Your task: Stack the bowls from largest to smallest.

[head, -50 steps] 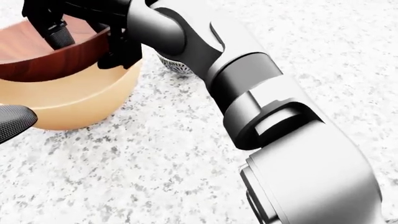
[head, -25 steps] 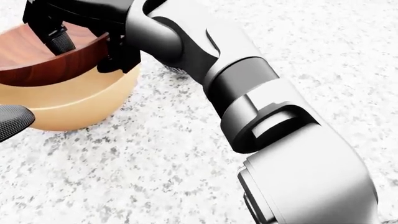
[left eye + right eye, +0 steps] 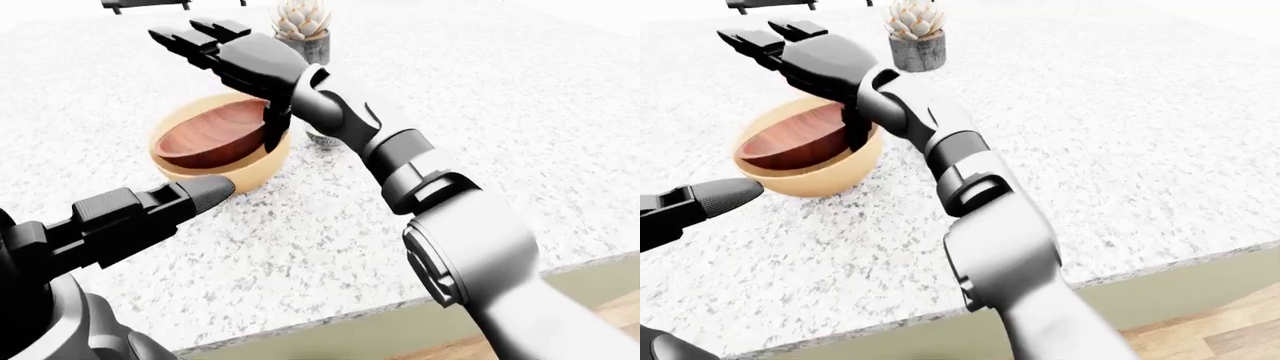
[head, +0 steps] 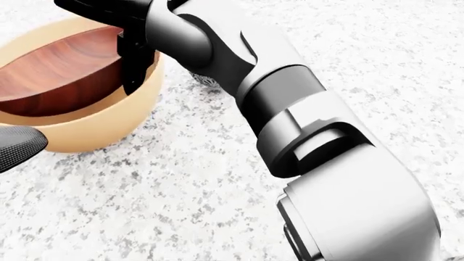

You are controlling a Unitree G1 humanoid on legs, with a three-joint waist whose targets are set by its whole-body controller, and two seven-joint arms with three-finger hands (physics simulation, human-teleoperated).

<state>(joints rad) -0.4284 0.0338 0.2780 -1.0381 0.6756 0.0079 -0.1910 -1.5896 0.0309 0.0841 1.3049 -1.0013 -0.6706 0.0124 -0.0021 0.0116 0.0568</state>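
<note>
Dark wooden bowl [image 3: 210,139] sits tilted inside tan bowl [image 3: 262,161]; right hand [image 3: 228,51] at 12 o'clock, fingers apart, thumb inside rim; risk: thumb snags bowl on lift

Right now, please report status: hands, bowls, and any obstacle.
Right robot hand open above the bowls. Left robot hand open, off the bowls. Dark wooden bowl tilted inside tan bowl. Potted succulent stands clear.

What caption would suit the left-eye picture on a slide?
Open black right hand poised over a dark reddish wooden bowl nested in a larger pale wooden bowl on a speckled granite counter.
</note>
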